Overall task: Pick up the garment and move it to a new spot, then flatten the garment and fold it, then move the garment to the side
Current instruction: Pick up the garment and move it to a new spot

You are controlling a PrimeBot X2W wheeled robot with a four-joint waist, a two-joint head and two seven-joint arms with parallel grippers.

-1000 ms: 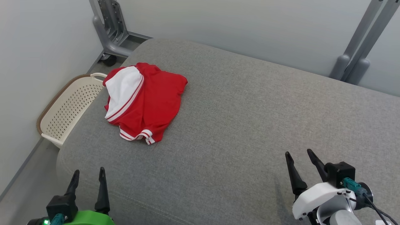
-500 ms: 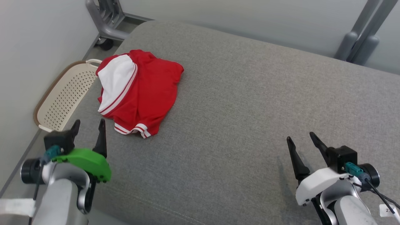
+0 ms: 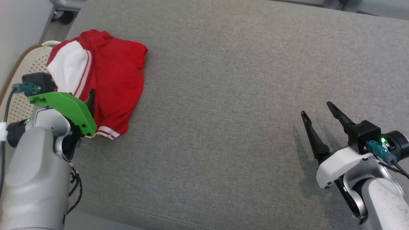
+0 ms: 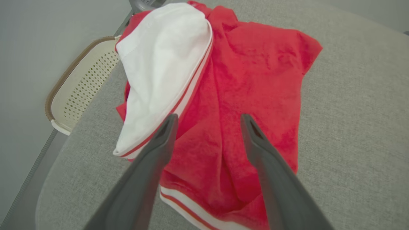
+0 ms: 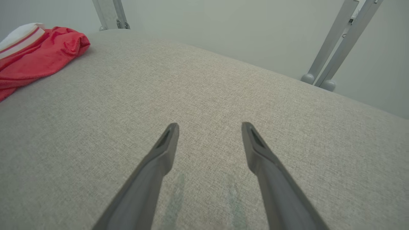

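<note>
Both spread wide, holding nothing: left gripper (image 4: 207, 119) poised over the crumpled red-and-white garment (image 3: 111, 70) at the far left of the grey cushion (image 3: 239, 95), fingers (image 4: 159, 143) straddling a fold, likely for the first pick-up; right gripper (image 3: 316, 108) parked near right, well apart, leaving room.

This looks like a robot test room fitted out with a few household things rather than a lived-in home. The work surface is a wide grey upholstered pad (image 3: 223, 111), like a sofa seat or mattress, set against plain pale walls (image 5: 223, 32). Grey metal struts (image 5: 338, 41) lean up behind it, and a dark caster (image 3: 65, 16) shows at the far corner. A cream perforated basket (image 4: 80, 86) sits on the grey floor (image 4: 22, 195) by the wall, and a red and white garment (image 3: 111, 70) lies on the pad, like laundry.
</note>
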